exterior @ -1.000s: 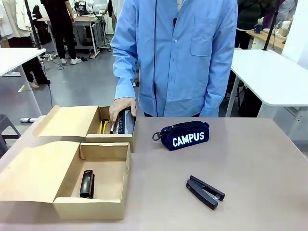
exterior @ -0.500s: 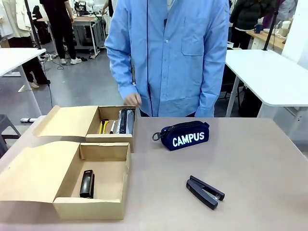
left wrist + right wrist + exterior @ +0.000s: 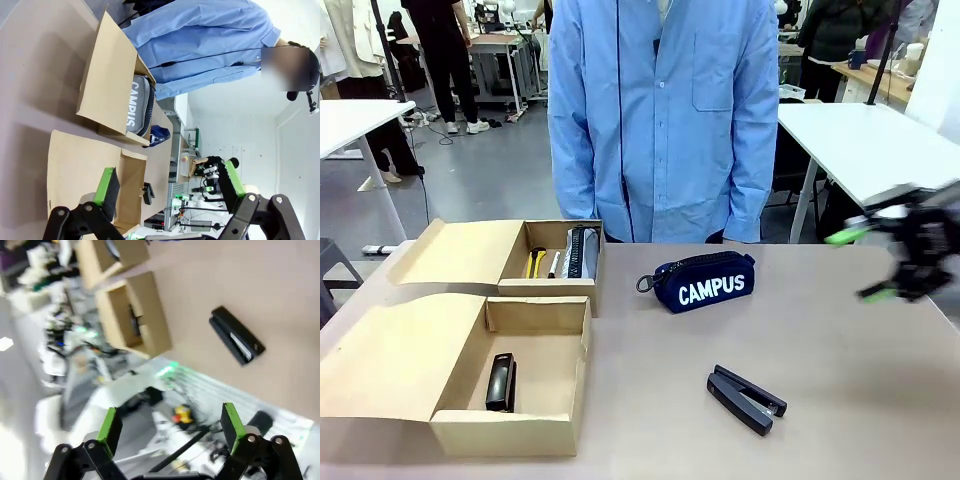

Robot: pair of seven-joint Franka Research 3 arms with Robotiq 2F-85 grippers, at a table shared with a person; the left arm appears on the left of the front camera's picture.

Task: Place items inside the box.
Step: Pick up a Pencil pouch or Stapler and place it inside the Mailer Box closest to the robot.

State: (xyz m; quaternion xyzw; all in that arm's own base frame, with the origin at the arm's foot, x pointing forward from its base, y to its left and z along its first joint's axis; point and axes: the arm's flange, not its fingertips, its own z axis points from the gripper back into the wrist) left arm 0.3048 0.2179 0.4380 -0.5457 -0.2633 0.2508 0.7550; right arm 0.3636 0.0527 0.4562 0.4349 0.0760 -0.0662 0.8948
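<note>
White block letters spell "CAMPUS" on the navy zip pouch (image 3: 705, 282), and it's lying out on the brown table (image 3: 860, 400), near the right side of the far open cardboard box (image 3: 548, 288) and not inside either box. The left wrist view gives us a second reading: the grey zip pencil case (image 3: 137, 107) also carries "CAMPUS" in white along its side. The front view doesn't let us read that print, but it does show the grey zip pencil case (image 3: 582, 252) standing on edge along the far box's right wall. Sharing that box are the yellow utility knife (image 3: 535, 262) and the black-and-white marker pen (image 3: 553, 264), side by side. The near open cardboard box (image 3: 510, 435) holds one black stapler (image 3: 501, 382), flat on its floor. The second black stapler (image 3: 746, 398) sits on bare table, well right of the near box, its arm sprung slightly open. The right wrist view catches that second black stapler (image 3: 236, 335) from above, with a pale strip showing along it. Over at the right edge is the right gripper (image 3: 862, 265), above the table and blurred, green pads spread wide with nothing between them. Its own camera shows the right gripper (image 3: 170, 427) just as wide. The left gripper (image 3: 167, 185) has its fingers splayed wide too, empty, looking out over the boxes. A person in a light blue shirt (image 3: 660, 120) stands at the far side, behind the far box.
</note>
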